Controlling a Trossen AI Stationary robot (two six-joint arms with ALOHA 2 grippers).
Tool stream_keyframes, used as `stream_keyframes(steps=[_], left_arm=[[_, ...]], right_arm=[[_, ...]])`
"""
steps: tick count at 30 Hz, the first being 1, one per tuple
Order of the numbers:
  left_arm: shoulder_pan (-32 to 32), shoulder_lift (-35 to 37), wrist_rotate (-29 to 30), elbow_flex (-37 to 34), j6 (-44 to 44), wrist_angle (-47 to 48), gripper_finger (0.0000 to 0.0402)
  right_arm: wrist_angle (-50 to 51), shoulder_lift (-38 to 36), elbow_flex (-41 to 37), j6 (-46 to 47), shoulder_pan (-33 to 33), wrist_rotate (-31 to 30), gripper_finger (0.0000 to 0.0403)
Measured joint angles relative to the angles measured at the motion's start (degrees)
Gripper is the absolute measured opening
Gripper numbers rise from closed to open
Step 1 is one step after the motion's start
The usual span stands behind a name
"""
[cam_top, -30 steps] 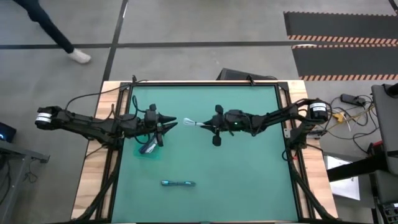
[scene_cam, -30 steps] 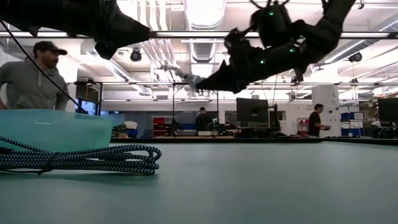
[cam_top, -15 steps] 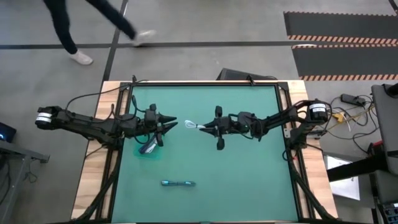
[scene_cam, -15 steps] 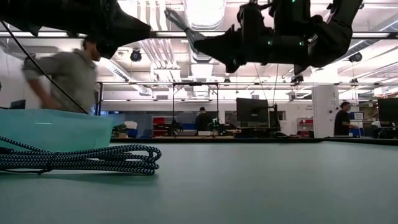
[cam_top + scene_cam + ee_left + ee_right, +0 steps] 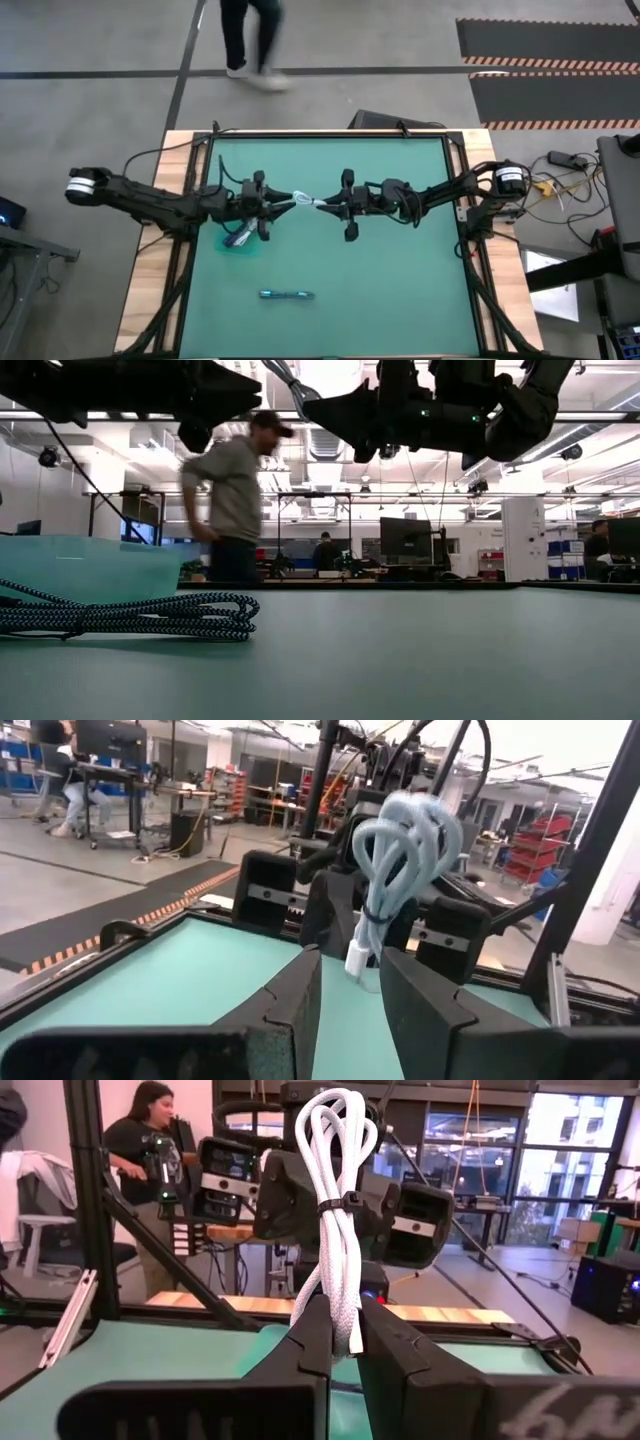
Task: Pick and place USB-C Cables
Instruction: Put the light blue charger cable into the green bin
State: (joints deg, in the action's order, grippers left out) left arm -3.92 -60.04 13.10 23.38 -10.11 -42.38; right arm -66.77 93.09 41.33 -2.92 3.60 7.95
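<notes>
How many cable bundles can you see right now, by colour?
White cable: 1, held in the right gripper above the table.
Blue cable: 1, lying on the table.
Total: 2 in plain sight; what lies in the tub is too unclear to count.

White cable (image 5: pixel 335 1210); black-and-white braided cable (image 5: pixel 130 615)

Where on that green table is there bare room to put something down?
The mat's right half and far strip lie bare. It is crowded at the middle, where both grippers meet over the white cable, and by the teal tub and teal-blue cable.
</notes>
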Motion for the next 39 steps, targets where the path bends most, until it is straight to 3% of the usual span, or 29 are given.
stream_keyframes(steps=[8,15,39], left_arm=[[0.02,-9.27,-0.28,0.00,0.02,-13.52,0.0089],[0.00,-14.32,-4.55,0.05,-0.04,-20.74,0.0089],[0.31,-15.74,-1.81,1.55,1.49,-24.20,0.0087]], right_arm=[[0.18,1.11,0.58,0.33,0.02,-0.02,0.0016],[0.03,1.17,0.71,0.35,0.02,-0.05,0.0016],[0.11,1.19,0.71,0.37,0.02,-0.55,0.0016]])
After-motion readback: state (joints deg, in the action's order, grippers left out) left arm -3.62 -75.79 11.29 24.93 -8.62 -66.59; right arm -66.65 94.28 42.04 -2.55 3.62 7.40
